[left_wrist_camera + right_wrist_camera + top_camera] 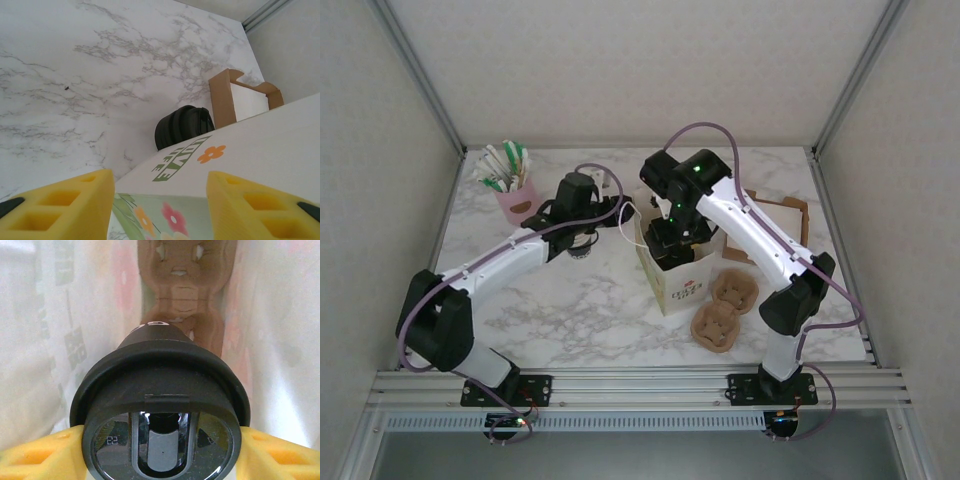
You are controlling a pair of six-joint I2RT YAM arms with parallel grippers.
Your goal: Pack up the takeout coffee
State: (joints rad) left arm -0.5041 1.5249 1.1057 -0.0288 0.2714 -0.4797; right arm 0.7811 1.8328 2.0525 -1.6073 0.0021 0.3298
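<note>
From its base at 7 o'clock in the overhead view, the left arm (500,260) is stretched toward 1 o'clock, well above the table (570,300). The left gripper (582,215) is pointed at the paper bag (682,285), which stands at its 3 o'clock. Its jaws are seen well parted, with the bag's printed wall between and beyond them; nothing is seen clamped.

The right arm (760,240) is angled up from 5 o'clock and folded over at the elbow, and the right gripper (160,455) is set down inside the bag's open mouth. Its yellow fingers (40,455) are pressed against either side of the takeout coffee (160,405), which is held upright within the bag. The cup's round black lid is turned toward the wrist camera: glossy, with a raised rim and a rectangular recess near 6 o'clock. Beyond it, at 12 o'clock, a brown pulp carrier (182,290) is seen on the bag's floor.
</note>
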